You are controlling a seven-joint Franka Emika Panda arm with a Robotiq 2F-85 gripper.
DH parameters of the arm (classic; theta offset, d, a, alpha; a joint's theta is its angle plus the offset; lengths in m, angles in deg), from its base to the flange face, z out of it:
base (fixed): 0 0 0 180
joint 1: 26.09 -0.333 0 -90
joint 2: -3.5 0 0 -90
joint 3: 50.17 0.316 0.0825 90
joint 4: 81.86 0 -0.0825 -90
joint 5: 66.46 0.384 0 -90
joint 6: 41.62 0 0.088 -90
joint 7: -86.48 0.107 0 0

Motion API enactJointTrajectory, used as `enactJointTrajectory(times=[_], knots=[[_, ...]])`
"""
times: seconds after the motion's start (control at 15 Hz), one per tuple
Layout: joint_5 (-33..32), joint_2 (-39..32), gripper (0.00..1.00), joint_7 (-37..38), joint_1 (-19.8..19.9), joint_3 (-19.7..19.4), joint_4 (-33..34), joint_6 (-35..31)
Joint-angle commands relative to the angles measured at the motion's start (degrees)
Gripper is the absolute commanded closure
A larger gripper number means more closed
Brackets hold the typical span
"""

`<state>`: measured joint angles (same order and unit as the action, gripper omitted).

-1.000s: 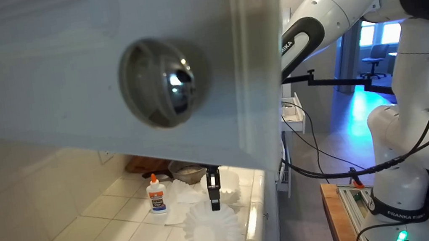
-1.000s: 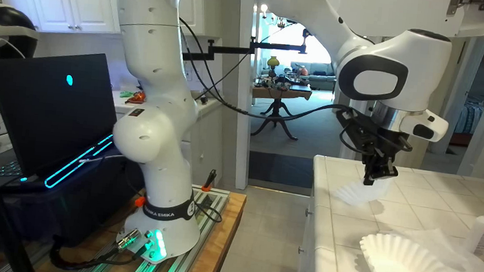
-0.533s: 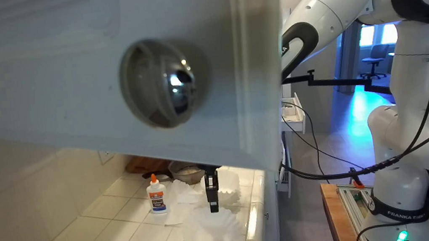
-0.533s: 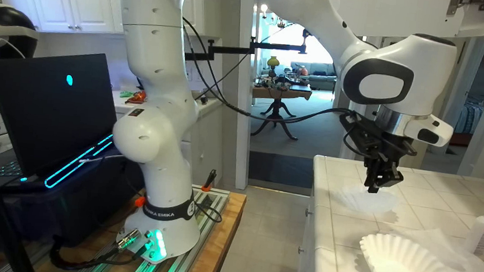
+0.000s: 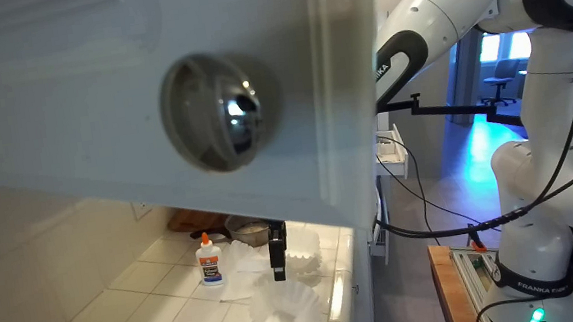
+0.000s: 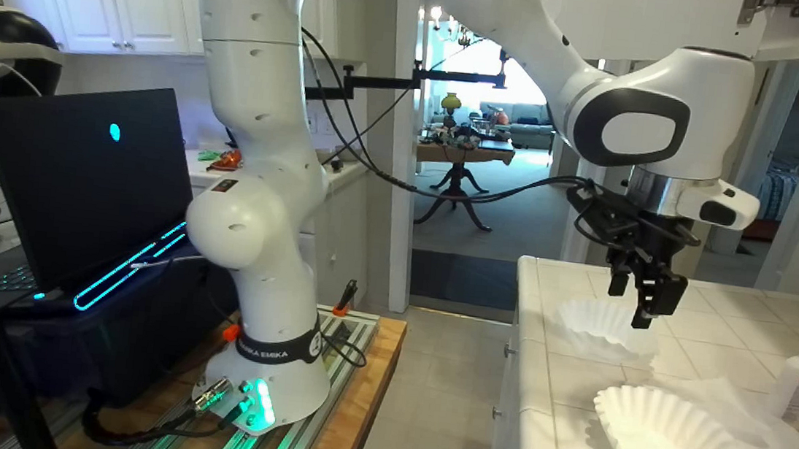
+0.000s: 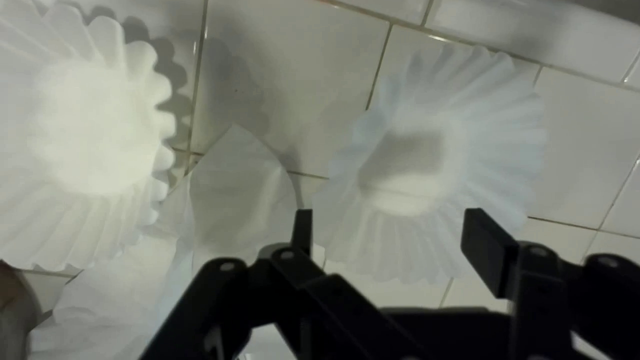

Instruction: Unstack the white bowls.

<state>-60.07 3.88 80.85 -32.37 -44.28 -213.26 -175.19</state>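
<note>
The robot's black gripper (image 7: 387, 220) hung above the white tiled counter (image 6: 726, 337) with its two fingers (image 7: 487, 250) pointing down and spread wide apart. It had hold of nothing.

Below it, a thin white paper bowl (image 7: 435, 165) sat on the counter with its open side up. Its edge was wavy, like a frill, and in the wrist view a dark patch of shadow lay on its floor. The fingertips looked very near the rim, but it could not be told if they touched.

A second white paper bowl (image 6: 671, 445) sat open side up too, apart from the first. In the wrist view it looked brighter, and its wavy edge made a bumpy shadow. It could not be told if either bowl was one layer or more.

Crumpled white paper (image 7: 235, 195) lay beside the bowls, and some of it poked in between them. A white glue bottle (image 5: 210, 266) with an orange cap stood upright next to the paper. In an exterior view, a metal pan (image 5: 245, 234) was at the back, near a brown board (image 5: 194, 220). A big cabinet door (image 5: 55, 93) with a round, shiny knob (image 5: 211, 112) hung close to the camera. In an exterior view, an open black laptop (image 6: 80, 186) stood beside the white robot arm (image 6: 257, 145).
</note>
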Motion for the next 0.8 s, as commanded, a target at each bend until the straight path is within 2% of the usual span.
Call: enactJointTrajectory(times=[0.0,0.33,0.73], knots=[[-4.48,3.13,0.0,3.94,-0.27,0.52,-0.77,-0.61],[-9.12,7.62,0.0,14.35,-0.06,1.21,-1.42,3.02],[-7.39,13.58,0.0,13.17,-0.52,1.89,-2.46,12.0]])
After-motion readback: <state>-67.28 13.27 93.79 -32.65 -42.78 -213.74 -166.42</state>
